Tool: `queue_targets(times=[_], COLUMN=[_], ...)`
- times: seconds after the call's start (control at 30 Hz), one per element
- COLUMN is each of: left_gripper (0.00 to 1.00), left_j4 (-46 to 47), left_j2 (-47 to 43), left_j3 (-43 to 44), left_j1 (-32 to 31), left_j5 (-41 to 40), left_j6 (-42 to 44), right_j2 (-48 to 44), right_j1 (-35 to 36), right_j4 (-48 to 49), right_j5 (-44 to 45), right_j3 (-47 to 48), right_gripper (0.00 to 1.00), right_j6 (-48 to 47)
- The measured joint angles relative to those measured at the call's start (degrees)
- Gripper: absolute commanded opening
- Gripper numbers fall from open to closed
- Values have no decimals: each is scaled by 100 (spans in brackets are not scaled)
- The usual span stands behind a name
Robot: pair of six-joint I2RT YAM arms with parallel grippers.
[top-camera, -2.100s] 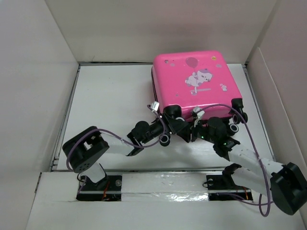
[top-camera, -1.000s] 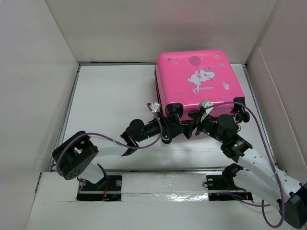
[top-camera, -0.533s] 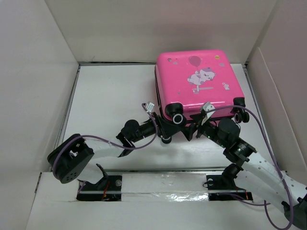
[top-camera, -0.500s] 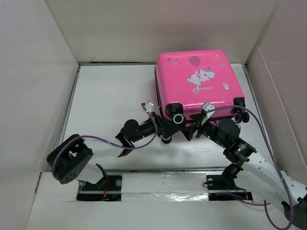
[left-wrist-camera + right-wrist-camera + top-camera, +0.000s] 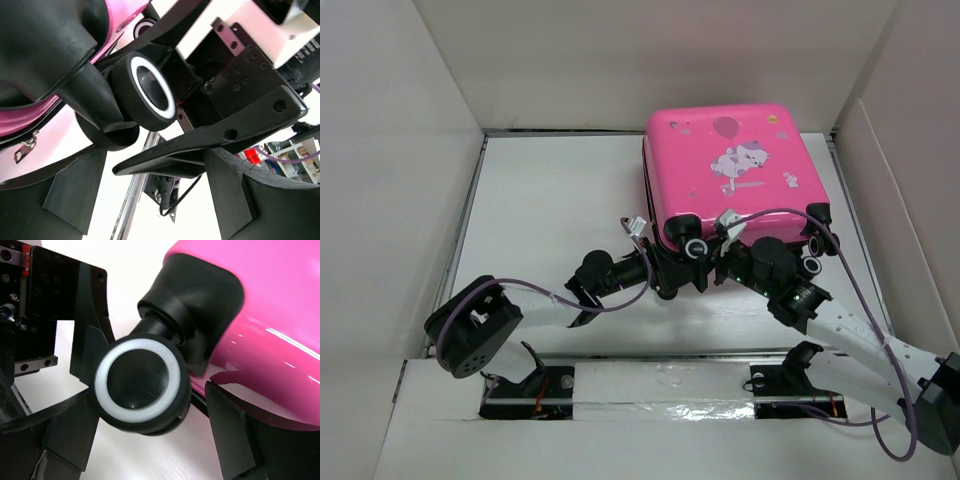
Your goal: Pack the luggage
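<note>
The luggage [image 5: 730, 170], a hot-pink hard-shell suitcase with a cartoon animal and balloon print, lies flat and closed at the back right of the table. Its near-left wheel [image 5: 696, 247], black with a white ring, sticks out toward me. Both grippers meet at that corner. My left gripper [image 5: 672, 268] stands open just below the wheel [image 5: 145, 92], with the pink shell [image 5: 120, 15] above. My right gripper [image 5: 718, 262] is open too. The wheel [image 5: 140, 385] sits between its fingers [image 5: 235, 440], close to the left one and apart from the right one. The suitcase's inside is hidden.
White walls [image 5: 400, 180] box the table in on the left, back and right. The suitcase's near-right wheels [image 5: 813, 264] stand beside the right forearm. A zipper pull [image 5: 22, 150] hangs off the shell. The right gripper's finger [image 5: 200, 150] crosses close in front of my left gripper.
The suitcase was nudged slightly toward the back right early on and has lain still since. The right wrist has risen and turned a little. Both jaws have opened wider.
</note>
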Motion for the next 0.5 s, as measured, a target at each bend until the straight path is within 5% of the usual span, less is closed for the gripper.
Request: queue_targets(times=[0.23,0.33,0.5], left_gripper=[74,74,74], left_j4=[24,15,-109], left_j2=[-4,-9,-133], left_j3=[-7,-20,-28], left_j1=[44,90,125], left_j5=[125,17,-142], left_j6=[-39,-42,22], right_j2=[413,610,723], right_j1=[24,33,70], right_j4=[87,186,479], right_j5=[-94,-66,144], right_j3=[184,262,256], right_gripper=[84,69,24], right_j6=[37,-17,57])
